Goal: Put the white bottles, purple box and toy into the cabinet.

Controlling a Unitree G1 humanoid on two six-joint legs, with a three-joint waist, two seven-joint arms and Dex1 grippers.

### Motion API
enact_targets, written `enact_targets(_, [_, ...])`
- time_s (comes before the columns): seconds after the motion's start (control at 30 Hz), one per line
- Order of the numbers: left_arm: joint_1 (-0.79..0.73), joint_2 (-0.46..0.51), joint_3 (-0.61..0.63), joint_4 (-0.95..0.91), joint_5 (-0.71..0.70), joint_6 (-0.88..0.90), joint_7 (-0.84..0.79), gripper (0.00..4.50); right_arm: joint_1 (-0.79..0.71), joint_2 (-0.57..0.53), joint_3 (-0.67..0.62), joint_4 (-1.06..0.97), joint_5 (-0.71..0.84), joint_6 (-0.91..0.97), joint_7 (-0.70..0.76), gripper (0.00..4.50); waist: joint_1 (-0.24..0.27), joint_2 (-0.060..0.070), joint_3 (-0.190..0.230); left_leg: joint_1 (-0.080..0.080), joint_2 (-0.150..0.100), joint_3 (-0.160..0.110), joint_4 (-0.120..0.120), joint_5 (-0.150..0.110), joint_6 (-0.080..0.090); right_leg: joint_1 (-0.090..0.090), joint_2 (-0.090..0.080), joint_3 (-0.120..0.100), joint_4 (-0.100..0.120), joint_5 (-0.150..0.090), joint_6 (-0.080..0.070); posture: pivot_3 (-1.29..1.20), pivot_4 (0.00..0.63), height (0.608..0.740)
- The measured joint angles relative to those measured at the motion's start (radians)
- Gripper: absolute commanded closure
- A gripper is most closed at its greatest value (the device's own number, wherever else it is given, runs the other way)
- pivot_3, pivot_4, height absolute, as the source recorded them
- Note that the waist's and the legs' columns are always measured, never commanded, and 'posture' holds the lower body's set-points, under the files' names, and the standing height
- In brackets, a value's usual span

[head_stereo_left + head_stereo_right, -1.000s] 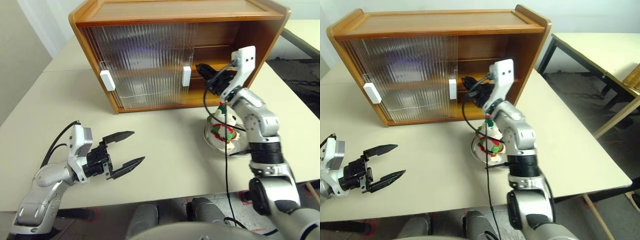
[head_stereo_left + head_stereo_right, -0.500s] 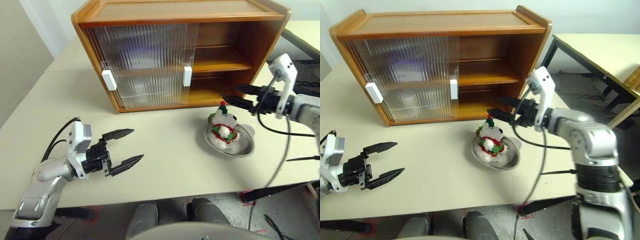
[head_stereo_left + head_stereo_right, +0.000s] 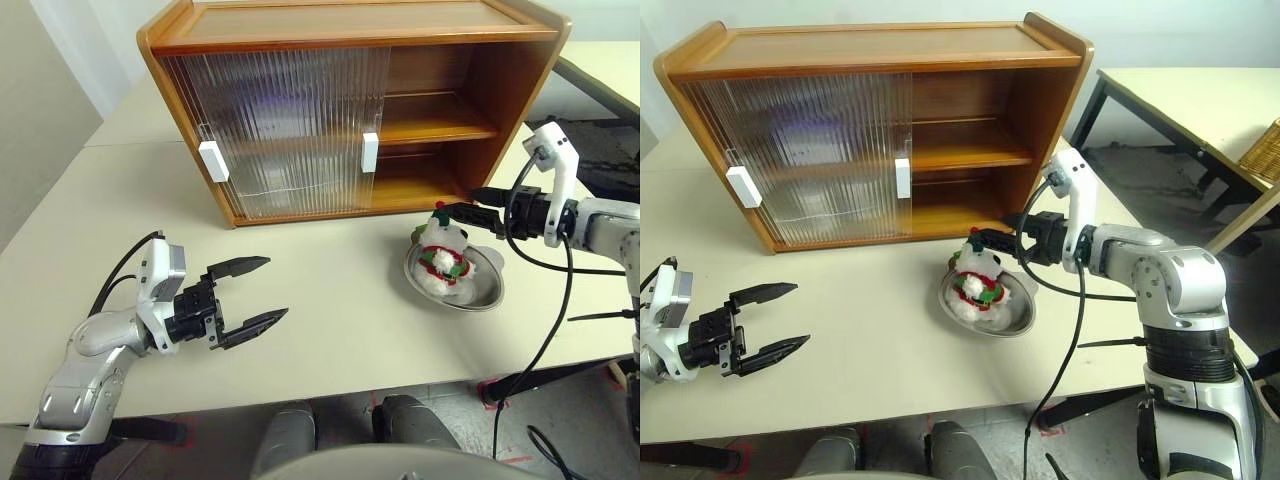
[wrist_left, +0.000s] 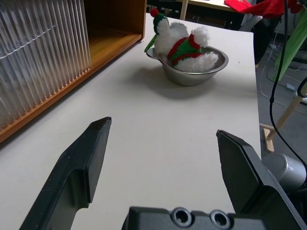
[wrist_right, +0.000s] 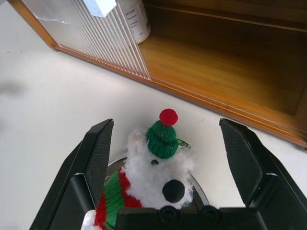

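— Beige table [image 3: 330, 300] carries a half-open wooden cabinet [image 3: 350, 100]; where's the toy [image 3: 443, 258]?

— In a steel bowl [image 3: 480, 290], right before the right hand [image 3: 462, 213], whose fingers stand apart, lined up to grasp it.

— And the left hand [image 3: 248, 297]?

— Spread wide, empty, waiting well away; one white bottle [image 5: 135, 19] is already shelved.

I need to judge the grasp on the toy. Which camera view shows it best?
The right wrist view: the toy sits close up, face and green hat clear, between the open right gripper fingers. The left wrist view shows it lying in the metal bowl, farther off. The head views show it small, by the cabinet.
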Motion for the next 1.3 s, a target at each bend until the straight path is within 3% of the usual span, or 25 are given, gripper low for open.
enact_targets(0.13, [0.004,0.000,0.000,-0.001,0.000,0.000,0.000,0.00,0.008,0.012,0.044,0.000,-0.010,-0.001,0.002,0.05,0.001,0.000,0.000,0.000,0.000,0.000,0.000,0.000,0.000,0.000,0.000,0.000,0.000,0.002,0.006,0.00,0.036,0.740])
enact_targets(0.73, [0.030,0.000,0.000,-0.034,-0.001,0.002,0.017,0.00,0.024,0.040,0.143,0.030,-0.094,-0.059,0.018,0.05,0.007,0.000,0.000,0.000,0.000,-0.001,0.000,0.001,0.000,0.000,0.000,0.000,0.000,0.000,0.002,0.01,0.043,0.740])
enact_targets(0.83, [0.035,0.000,0.000,-0.036,-0.001,0.002,0.019,0.00,0.020,0.051,0.143,0.047,-0.096,-0.059,0.017,0.67,0.008,0.000,0.000,0.000,0.000,-0.001,0.000,0.001,0.000,0.000,0.000,0.000,0.001,0.000,0.002,0.02,0.043,0.740])
enact_targets(1.13, [0.043,0.000,0.000,-0.042,-0.002,0.002,0.029,0.00,-0.001,0.079,0.138,0.053,-0.094,-0.038,-0.011,3.83,0.013,0.000,0.000,0.000,0.000,-0.001,0.000,0.001,0.000,0.000,0.000,0.000,0.001,0.000,0.001,0.02,0.050,0.740])
enact_targets(1.23, [0.043,0.000,0.000,-0.042,-0.002,0.002,0.031,0.00,-0.004,0.063,0.135,0.051,-0.089,-0.018,-0.005,4.49,0.014,0.000,0.000,0.000,0.000,-0.001,0.000,0.001,0.000,0.000,0.000,0.000,0.001,0.000,0.000,0.02,0.048,0.740])
enact_targets(1.3, [0.044,0.000,0.000,-0.042,-0.002,0.002,0.032,0.00,-0.010,0.045,0.132,0.051,-0.084,-0.004,0.005,4.49,0.014,0.000,0.000,0.000,0.000,-0.001,0.000,0.001,0.000,0.000,0.000,0.000,0.001,0.000,0.000,0.02,0.046,0.740])
